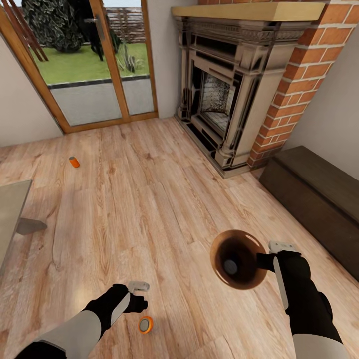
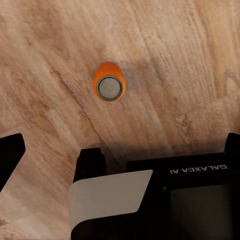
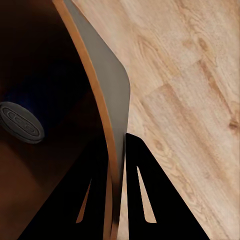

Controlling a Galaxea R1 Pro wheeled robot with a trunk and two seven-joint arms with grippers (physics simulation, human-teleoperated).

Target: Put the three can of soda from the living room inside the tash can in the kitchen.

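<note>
I count three soda cans: one upright on the floor near me at the left, one standing on the floor far off at the left, and one inside the bin, its grey end showing. I count one trash can, copper-brown, near right. I see two claws, the left claw and the right claw. One brick fireplace stands far right, one pair of glass doors far left.
</note>
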